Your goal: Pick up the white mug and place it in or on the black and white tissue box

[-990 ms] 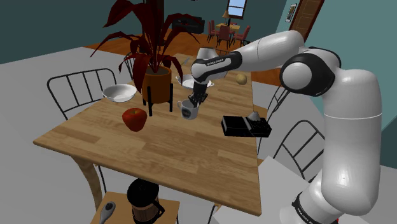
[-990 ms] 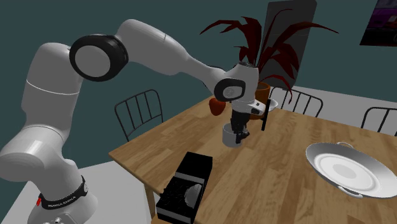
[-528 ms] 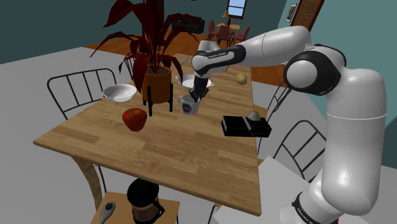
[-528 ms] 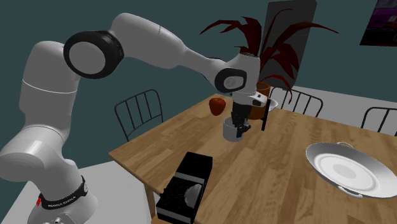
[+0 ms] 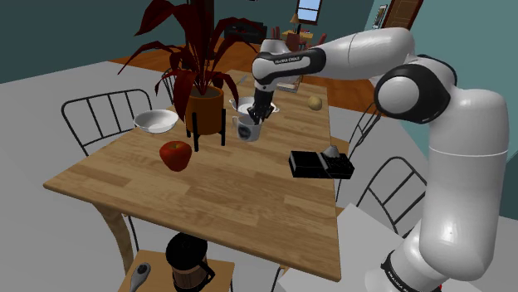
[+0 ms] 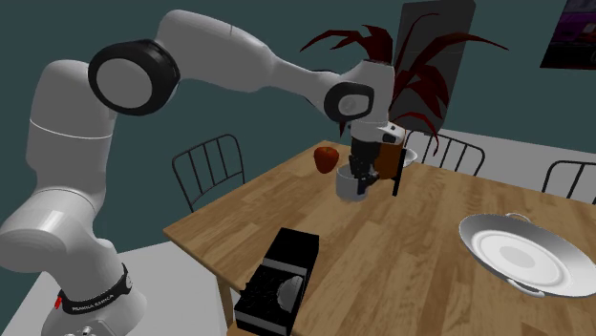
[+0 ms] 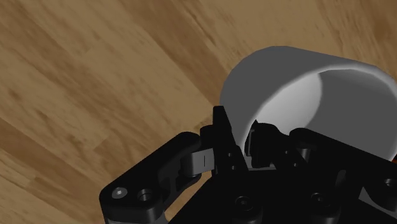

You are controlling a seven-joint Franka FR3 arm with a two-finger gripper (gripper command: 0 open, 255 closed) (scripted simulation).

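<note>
The wooden table (image 5: pixel 216 191) takes up the middle of the shoulder view. The white arm (image 5: pixel 448 166) rises from 4 o'clock and reaches over the table toward 11 o'clock. A dark red plant (image 5: pixel 195 50) stands in a brown pot (image 5: pixel 204 109) on a black stand near the table's far side.

The black and white tissue box (image 5: pixel 320 163) lies flat by the table edge nearest the arm's base. It is at about 4 o'clock from the white mug (image 5: pixel 246 131) and well apart from it. In the second exterior view the box (image 6: pixel 277 282) is at 7 o'clock from the mug (image 6: pixel 348 183).

A wide white dish (image 6: pixel 521 253) rests at 4 o'clock from the mug in that view. A white bowl (image 5: pixel 156 122) sits at 9 o'clock from the pot, and a red apple (image 5: pixel 175 155) at 8 o'clock from the mug.

The mug hangs over the table top just beside the pot, at the pot's 4 o'clock. The black gripper (image 5: pixel 256 117) comes down on it from above. In the wrist view the gripper (image 7: pixel 238 137) is narrow and pinches the mug (image 7: pixel 286 89) by its wall, with one finger outside and one inside the rim.
</note>
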